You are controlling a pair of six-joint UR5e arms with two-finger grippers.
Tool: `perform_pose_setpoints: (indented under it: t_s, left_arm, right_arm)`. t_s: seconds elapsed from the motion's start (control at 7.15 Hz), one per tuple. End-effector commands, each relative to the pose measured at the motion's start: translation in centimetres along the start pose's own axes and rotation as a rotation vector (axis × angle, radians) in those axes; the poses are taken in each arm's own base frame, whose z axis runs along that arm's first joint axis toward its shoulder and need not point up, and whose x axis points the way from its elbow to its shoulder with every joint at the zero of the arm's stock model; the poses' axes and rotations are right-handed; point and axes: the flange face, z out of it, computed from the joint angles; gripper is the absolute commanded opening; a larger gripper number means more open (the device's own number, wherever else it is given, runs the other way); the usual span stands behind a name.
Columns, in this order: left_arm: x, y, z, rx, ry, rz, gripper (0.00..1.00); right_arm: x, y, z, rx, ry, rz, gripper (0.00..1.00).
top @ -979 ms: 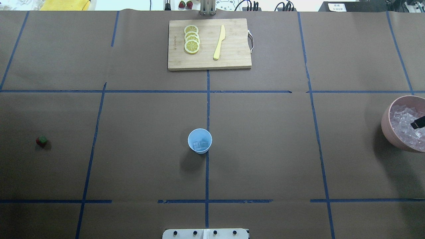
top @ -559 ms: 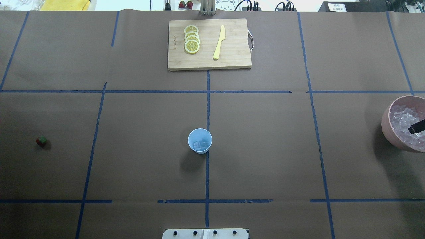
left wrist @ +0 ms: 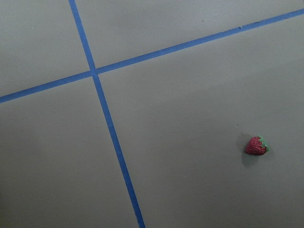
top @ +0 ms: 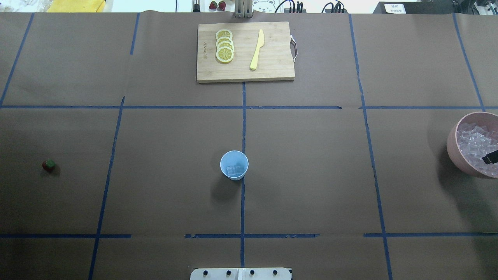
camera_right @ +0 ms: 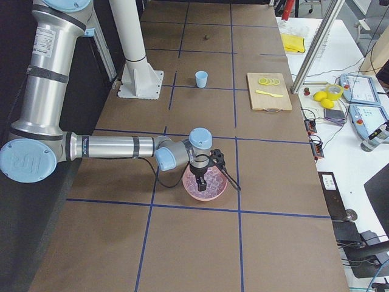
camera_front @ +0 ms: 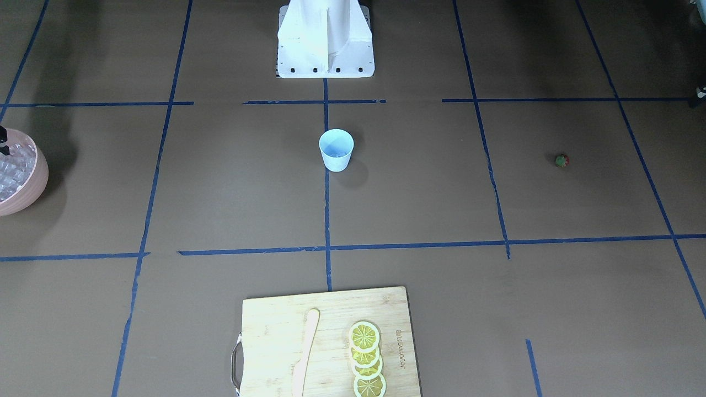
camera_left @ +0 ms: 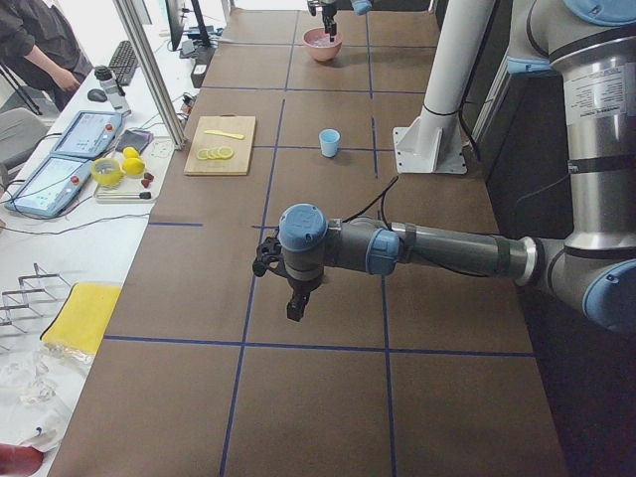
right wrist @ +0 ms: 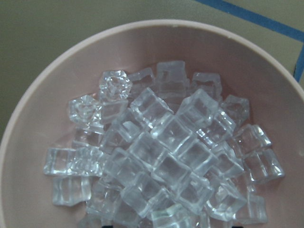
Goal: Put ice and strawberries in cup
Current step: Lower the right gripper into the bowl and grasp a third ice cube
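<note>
The pale-blue cup [top: 234, 165] stands upright at the table's middle with a few ice cubes [top: 235, 170] in it. Many more ice cubes [right wrist: 161, 156] fill the pink bowl [top: 453, 149] at the far right. My right gripper [top: 489, 157] hangs over the bowl just above the ice. Only one black fingertip shows from overhead, and the exterior right view [camera_right: 209, 182] shows its fingers spread apart. The strawberry [top: 48, 165] lies alone on the table at the far left and also shows in the left wrist view [left wrist: 257, 146]. My left gripper [camera_left: 295, 306] hovers above the table there; I cannot tell its state.
A wooden cutting board [top: 272, 70] with lemon slices [top: 225, 46] and a yellow knife [top: 256, 49] lies at the far middle edge. The robot's base plate [top: 240, 273] is at the near edge. Blue tape lines cross the brown table cover.
The right gripper's fingertip has shifted toward the near side of the bowl, staying over the ice. Cup, strawberry and board have not moved.
</note>
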Motion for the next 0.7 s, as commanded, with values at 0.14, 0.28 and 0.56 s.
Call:
perform_pose_setpoints:
  t_s: [0.14, 0.28, 0.56]
  left_arm:
    - [-0.07, 0.03, 0.07, -0.001, 0.000, -0.001, 1.00]
    - [-0.08, 0.04, 0.08, -0.002, 0.000, -0.003, 1.00]
    - [-0.08, 0.04, 0.08, -0.002, 0.000, -0.003, 1.00]
  right_arm:
    - [-0.54, -0.03, 0.56, -0.010, -0.001, -0.014, 0.77]
    - [-0.51, 0.05, 0.58, -0.011, -0.001, -0.013, 0.58]
    - [-0.40, 0.14, 0.57, -0.011, 0.001, -0.020, 0.15]
